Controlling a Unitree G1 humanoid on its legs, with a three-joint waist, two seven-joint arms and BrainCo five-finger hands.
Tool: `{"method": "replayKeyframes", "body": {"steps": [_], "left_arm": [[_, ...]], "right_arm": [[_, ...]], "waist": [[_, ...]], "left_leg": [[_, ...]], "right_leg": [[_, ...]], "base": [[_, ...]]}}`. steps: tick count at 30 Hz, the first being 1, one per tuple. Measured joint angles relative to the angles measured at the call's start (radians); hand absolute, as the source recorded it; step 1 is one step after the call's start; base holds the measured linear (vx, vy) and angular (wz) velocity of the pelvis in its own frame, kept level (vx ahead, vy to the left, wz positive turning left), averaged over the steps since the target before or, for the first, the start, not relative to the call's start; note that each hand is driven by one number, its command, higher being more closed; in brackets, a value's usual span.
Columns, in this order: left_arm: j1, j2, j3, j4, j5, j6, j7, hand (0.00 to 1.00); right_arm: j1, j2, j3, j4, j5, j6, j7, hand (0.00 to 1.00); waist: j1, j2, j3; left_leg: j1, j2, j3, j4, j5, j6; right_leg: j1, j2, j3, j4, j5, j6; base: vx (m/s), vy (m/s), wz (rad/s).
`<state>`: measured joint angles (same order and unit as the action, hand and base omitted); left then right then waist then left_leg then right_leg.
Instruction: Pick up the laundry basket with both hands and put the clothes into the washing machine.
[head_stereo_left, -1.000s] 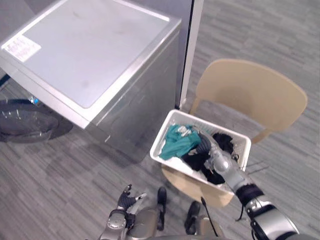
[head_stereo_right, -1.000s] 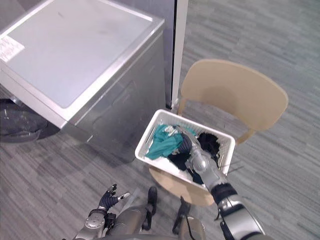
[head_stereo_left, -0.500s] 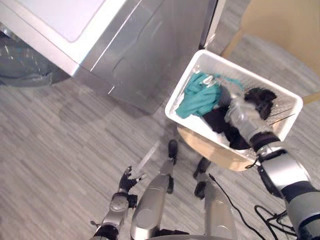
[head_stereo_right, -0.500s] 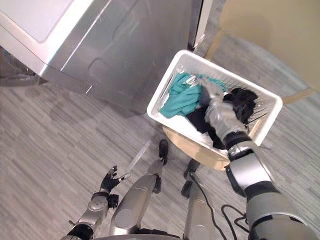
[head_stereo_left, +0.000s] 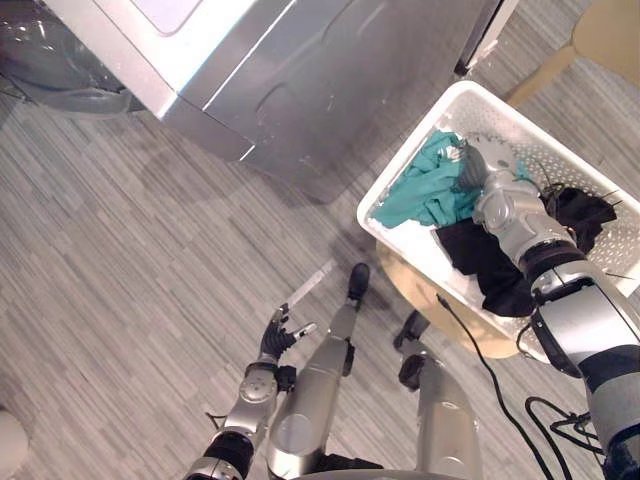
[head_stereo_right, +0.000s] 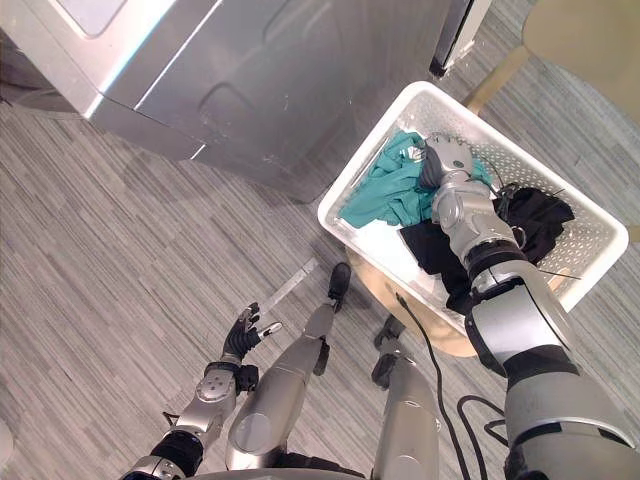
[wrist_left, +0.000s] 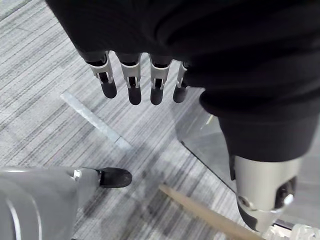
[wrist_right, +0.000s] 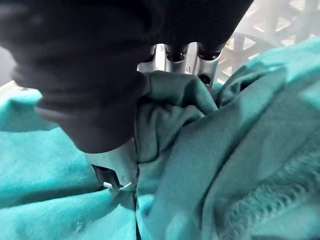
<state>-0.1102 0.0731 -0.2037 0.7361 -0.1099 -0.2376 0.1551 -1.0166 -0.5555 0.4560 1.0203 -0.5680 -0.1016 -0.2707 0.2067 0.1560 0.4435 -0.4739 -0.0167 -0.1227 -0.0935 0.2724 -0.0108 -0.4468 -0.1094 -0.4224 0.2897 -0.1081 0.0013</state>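
Our right hand (head_stereo_right: 458, 205) pinches crumpled teal cloth (head_stereo_right: 390, 195) in the white plastic laundry basket (head_stereo_right: 372, 150); left hand (head_stereo_left: 277, 335) hangs loose, fingers straight.

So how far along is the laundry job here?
Nothing looks done: the laundry basket sits on the chair, clothes inside, not lifted. In hand: the right hand pinches the teal garment in the basket; the left hand hangs open and empty. Left: getting all clothes into the washing machine.

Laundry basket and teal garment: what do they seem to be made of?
The laundry basket looks like rigid white plastic, slightly glossy, with moulded holes in its walls. The teal garment seems soft matte knit fabric, perhaps cotton: it folds and shows a stitched hem.
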Motion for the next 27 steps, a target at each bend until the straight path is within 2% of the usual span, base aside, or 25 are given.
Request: {"method": "replayKeyframes", "body": {"steps": [2, 4, 7, 10, 12, 14, 15, 17, 21, 24, 25, 26, 27], "left_arm": [[0.000, 0.000, 0.002, -0.002, 0.004, 0.002, 0.000, 0.00], [0.002, 0.000, 0.014, -0.019, 0.007, 0.016, 0.000, 0.00], [0.003, 0.004, 0.022, -0.019, 0.029, 0.024, 0.000, 0.00], [0.012, 0.012, 0.037, -0.019, 0.058, 0.037, -0.001, 0.00], [0.025, 0.016, 0.049, -0.013, 0.085, 0.047, -0.004, 0.00], [0.031, 0.016, 0.050, -0.013, 0.087, 0.056, -0.007, 0.00], [0.054, 0.018, 0.058, -0.009, 0.104, 0.058, -0.020, 0.00], [0.073, 0.024, 0.062, -0.005, 0.119, 0.060, -0.022, 0.00], [0.137, 0.035, 0.097, 0.001, 0.126, 0.060, -0.025, 0.00], [0.152, 0.056, 0.094, 0.000, 0.145, 0.060, -0.040, 0.00], [0.152, 0.059, 0.094, -0.002, 0.150, 0.060, -0.044, 0.00], [0.148, 0.065, 0.094, -0.003, 0.153, 0.059, -0.047, 0.00], [0.157, 0.067, 0.101, -0.039, 0.152, 0.059, -0.046, 0.00]], "right_arm": [[0.058, 0.003, -0.040, -0.091, 0.015, 0.000, 0.002, 1.00], [0.140, 0.024, -0.109, -0.248, 0.057, 0.000, 0.005, 1.00], [0.235, 0.069, -0.175, -0.390, 0.113, -0.001, 0.012, 1.00], [0.371, 0.151, -0.223, -0.561, 0.182, -0.010, 0.017, 1.00], [0.501, 0.226, -0.254, -0.660, 0.265, -0.038, 0.038, 1.00], [0.562, 0.257, -0.266, -0.695, 0.308, -0.048, 0.052, 1.00], [0.661, 0.315, -0.270, -0.756, 0.372, -0.050, 0.080, 1.00], [0.747, 0.361, -0.269, -0.822, 0.449, -0.063, 0.108, 1.00], [0.857, 0.433, -0.244, -0.964, 0.646, -0.102, 0.182, 1.00], [0.879, 0.463, -0.224, -1.025, 0.757, -0.139, 0.222, 1.00], [0.879, 0.470, -0.223, -1.027, 0.779, -0.142, 0.229, 1.00], [0.887, 0.472, -0.222, -1.030, 0.811, -0.149, 0.235, 1.00], [0.907, 0.479, -0.219, -1.033, 0.852, -0.155, 0.244, 1.00]], "waist": [[-0.006, -0.001, 0.000], [-0.034, -0.004, -0.002], [-0.055, -0.013, -0.008], [-0.079, -0.048, -0.032], [-0.090, -0.084, -0.083], [-0.096, -0.097, -0.110], [-0.119, -0.113, -0.155], [-0.136, -0.128, -0.191], [-0.138, -0.141, -0.246], [-0.139, -0.145, -0.257], [-0.138, -0.144, -0.256], [-0.143, -0.145, -0.257], [-0.142, -0.146, -0.258]], "left_leg": [[0.012, 0.002, 0.000, -0.001, 0.000, 0.000], [0.022, 0.005, 0.006, -0.002, -0.001, 0.000], [0.051, 0.009, 0.033, -0.002, -0.004, -0.004], [0.098, 0.014, 0.062, -0.002, -0.012, -0.010], [0.137, 0.023, 0.086, -0.001, -0.028, -0.009], [0.157, 0.025, 0.096, -0.001, -0.028, -0.009], [0.197, 0.027, 0.099, -0.001, -0.036, -0.020], [0.235, 0.031, 0.114, -0.002, -0.050, -0.034], [0.312, 0.061, 0.214, -0.006, -0.097, -0.022], [0.313, 0.083, 0.252, -0.008, -0.103, -0.016], [0.312, 0.087, 0.253, -0.008, -0.104, -0.015], [0.311, 0.088, 0.253, -0.007, -0.100, -0.010], [0.314, 0.085, 0.242, 0.000, -0.074, 0.024]], "right_leg": [[0.010, 0.001, 0.002, 0.003, -0.002, -0.001], [0.015, 0.003, 0.010, 0.003, -0.001, -0.001], [0.037, 0.006, 0.031, -0.002, 0.005, 0.003], [0.076, 0.015, 0.067, -0.020, 0.014, 0.007], [0.111, 0.027, 0.090, -0.046, 0.025, 0.005], [0.136, 0.030, 0.095, -0.059, 0.031, 0.006], [0.186, 0.036, 0.102, -0.090, 0.039, 0.010], [0.221, 0.043, 0.126, -0.109, 0.043, 0.014], [0.279, 0.080, 0.226, -0.174, 0.082, 0.024], [0.272, 0.095, 0.254, -0.192, 0.109, 0.026], [0.253, 0.093, 0.256, -0.149, 0.098, 0.025], [0.212, 0.075, 0.267, -0.008, 0.047, 0.012], [0.186, 0.031, 0.286, 0.203, -0.052, 0.026]], "base": [[-0.05, -0.074, -0.01], [-0.07, -0.051, -0.09], [-0.03, -0.032, -0.21], [-0.01, -0.051, -0.33], [0.00, -0.058, -0.31], [0.04, -0.051, -0.17], [0.05, -0.043, -0.17], [0.01, -0.024, -0.32], [-0.06, 0.001, -0.70], [-0.09, 0.000, -0.60], [-0.10, -0.052, -0.17], [-0.08, -0.101, 0.27], [-0.07, -0.167, 0.57]]}}
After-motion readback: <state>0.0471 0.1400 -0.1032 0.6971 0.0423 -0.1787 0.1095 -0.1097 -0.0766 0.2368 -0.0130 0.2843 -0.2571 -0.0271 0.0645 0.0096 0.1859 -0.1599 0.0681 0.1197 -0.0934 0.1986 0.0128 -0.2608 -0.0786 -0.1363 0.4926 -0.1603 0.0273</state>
